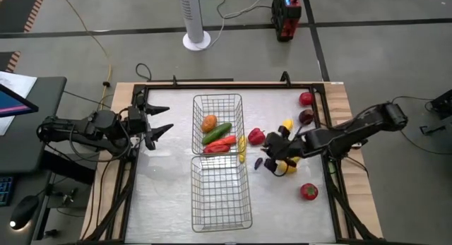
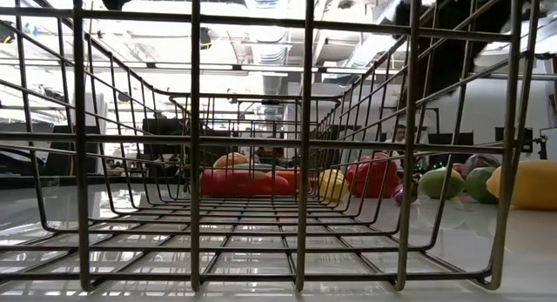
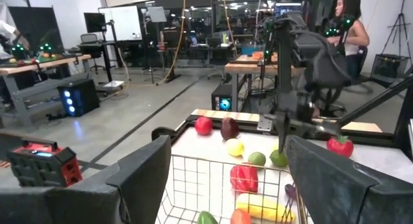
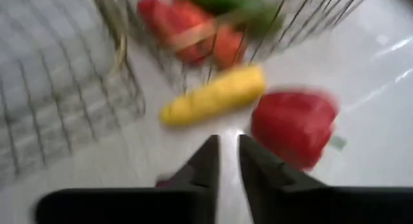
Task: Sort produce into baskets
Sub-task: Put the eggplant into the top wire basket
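**Right gripper low over loose produce, left arm parked**

Your right gripper [image 1: 272, 152] sits at about 3 o'clock from table centre, just right of the two baskets. In the right wrist view its fingers [image 4: 205, 161] are nearly closed with a thin gap between them and nothing gripped. Just ahead of them lie a yellow corn cob and a red pepper [image 4: 293, 125], both on the table outside the mesh.

The far basket [image 1: 217, 98] at 12 o'clock holds an orange [image 1: 209, 122], a green cucumber [image 1: 217, 133] and two red pieces [image 1: 219, 145]. The near basket [image 1: 221, 215] at 6 o'clock shows only bare wire.

Loose items: a red apple [image 1: 305, 99] and a dark-red apple [image 1: 306, 116] at 2 o'clock, a lemon [image 1: 287, 124] close to the gripper, another red piece [image 1: 308, 191] at 4 o'clock.

Your left gripper [image 1: 157, 120] waits at 9 o'clock, fingers spread wide, holding nothing, well apart from the baskets.
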{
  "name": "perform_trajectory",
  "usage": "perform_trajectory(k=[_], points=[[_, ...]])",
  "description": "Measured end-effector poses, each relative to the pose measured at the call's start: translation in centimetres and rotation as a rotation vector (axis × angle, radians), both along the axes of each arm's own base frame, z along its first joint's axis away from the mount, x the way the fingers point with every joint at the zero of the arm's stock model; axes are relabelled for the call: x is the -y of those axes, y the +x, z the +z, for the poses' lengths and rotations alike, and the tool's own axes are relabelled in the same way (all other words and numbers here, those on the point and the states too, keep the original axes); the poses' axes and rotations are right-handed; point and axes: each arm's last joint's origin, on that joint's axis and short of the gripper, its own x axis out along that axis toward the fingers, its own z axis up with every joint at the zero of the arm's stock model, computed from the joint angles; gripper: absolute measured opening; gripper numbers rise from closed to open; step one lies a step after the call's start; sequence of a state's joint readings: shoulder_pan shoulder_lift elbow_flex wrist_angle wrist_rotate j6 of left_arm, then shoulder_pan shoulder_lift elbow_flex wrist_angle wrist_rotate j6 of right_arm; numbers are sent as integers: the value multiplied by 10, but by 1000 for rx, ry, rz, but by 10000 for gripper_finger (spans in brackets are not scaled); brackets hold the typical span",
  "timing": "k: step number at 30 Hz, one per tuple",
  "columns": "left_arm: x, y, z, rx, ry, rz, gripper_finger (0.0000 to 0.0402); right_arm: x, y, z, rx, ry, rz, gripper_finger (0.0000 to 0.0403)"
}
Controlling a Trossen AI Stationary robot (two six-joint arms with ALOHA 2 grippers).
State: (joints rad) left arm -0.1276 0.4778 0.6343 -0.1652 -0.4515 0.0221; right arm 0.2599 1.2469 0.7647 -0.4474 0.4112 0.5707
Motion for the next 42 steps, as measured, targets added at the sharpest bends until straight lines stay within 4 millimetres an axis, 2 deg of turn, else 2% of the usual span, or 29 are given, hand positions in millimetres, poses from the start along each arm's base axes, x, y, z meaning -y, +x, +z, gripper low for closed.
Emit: perform_trajectory(k=[6, 10, 17, 26, 32, 36, 39, 42], points=[[0, 0, 0, 5, -8, 1, 292, -13, 12, -30, -122, -6, 69, 231], [0, 0, 0, 5, -9, 1, 292, -21, 20, -48, -189, -15, 165, 252], [0, 0, 0, 8, -10, 1, 292, -17, 28, -67, -266, -53, 206, 234], [0, 0, 0, 2, -8, 1, 292, -14, 38, -65, -196, -40, 280, 219], [0, 0, 0, 2, -8, 1, 292, -14, 42, -85, -271, -15, 291, 219], [0, 0, 0, 2, -9, 1, 292, -14, 44, -90, -290, -20, 282, 215], [0, 0, 0, 2, -9, 1, 292, -12, 43, -89, -290, -38, 268, 195], [0, 0, 0, 3, -10, 0, 292, -11, 41, -85, -279, -48, 259, 156]])
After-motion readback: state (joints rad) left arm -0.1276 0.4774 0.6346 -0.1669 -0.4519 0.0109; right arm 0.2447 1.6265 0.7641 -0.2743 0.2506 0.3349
